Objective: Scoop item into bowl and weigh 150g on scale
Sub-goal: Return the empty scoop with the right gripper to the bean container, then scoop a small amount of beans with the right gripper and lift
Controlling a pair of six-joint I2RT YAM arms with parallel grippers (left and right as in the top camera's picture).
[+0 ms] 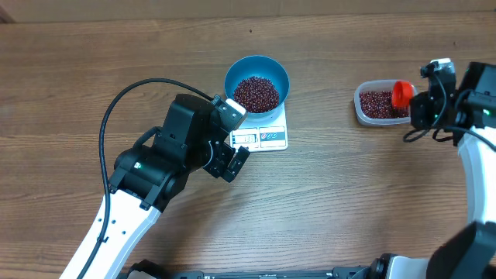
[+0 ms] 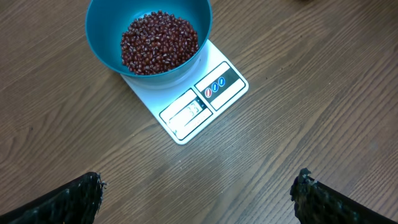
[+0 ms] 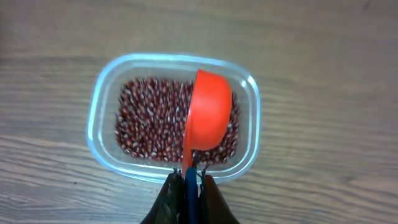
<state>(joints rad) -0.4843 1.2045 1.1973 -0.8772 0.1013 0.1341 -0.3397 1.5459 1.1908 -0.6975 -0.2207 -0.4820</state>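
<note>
Beans [image 2: 158,40] already lie in a good heap in the blue bowl [image 2: 99,25], so the task looks well under way, though I cannot tell whether it is finished.

The wooden tabletop [image 1: 349,201] carries everything. The left arm [image 1: 155,167] reaches in from the near left, and its left tool [image 2: 198,199] hangs released, fingers spread wide and holding nothing, just near of the scale [image 2: 211,93]. The white scale sits toward the far middle, and the bowl stands on its far part, leaving the button panel and display [image 2: 189,112] uncovered. The display shows digits, but they are too blurred to read with confidence, so the weight is unknown.

Well apart to the right sits a clear plastic tub [image 3: 102,93] with more of the beans covering its bottom. The right tool [image 3: 189,180] is clenched on the handle of an orange scoop [image 3: 208,112], which is tipped on its side over the tub. The scoop looks empty.

What is left, as I judge it, is checking the reading and adding or removing beans until the target weight shows.
</note>
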